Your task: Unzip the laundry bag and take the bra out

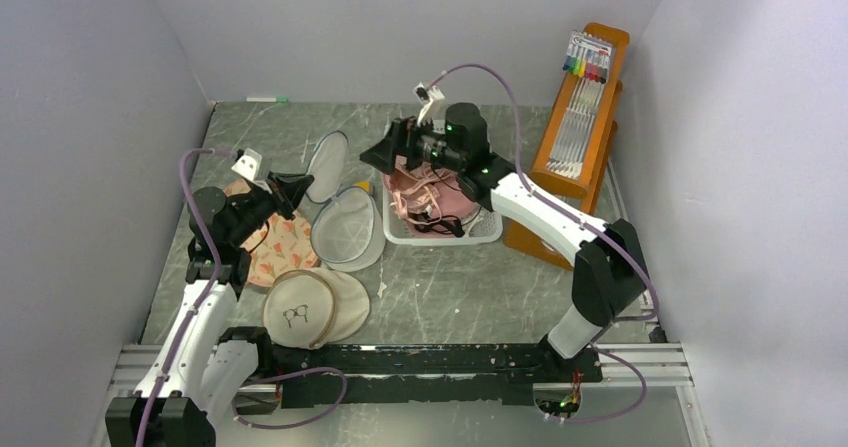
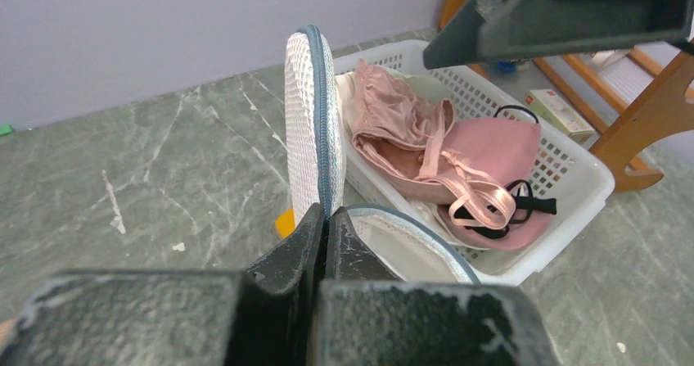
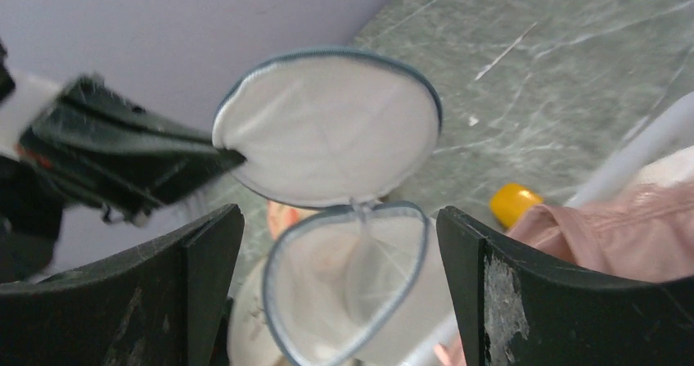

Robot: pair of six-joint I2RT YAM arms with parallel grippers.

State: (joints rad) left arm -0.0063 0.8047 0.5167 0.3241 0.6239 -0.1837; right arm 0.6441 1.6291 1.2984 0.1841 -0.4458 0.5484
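Observation:
The laundry bag lies unzipped left of centre, and its round mesh lid stands up on edge. My left gripper is shut on the lid's grey-blue zipper rim; in the left wrist view the jaws pinch that rim, with the lid upright above them. The bra, dusty pink with black straps, lies in the white basket, also in the left wrist view. My right gripper hangs open and empty over the basket's left end, looking down at the bag's empty mouth and the lid.
A beige round pouch with a glasses print lies at the near left. A cream floral pad lies under my left arm. A wooden rack with markers stands to the right. A small yellow object lies beside the basket.

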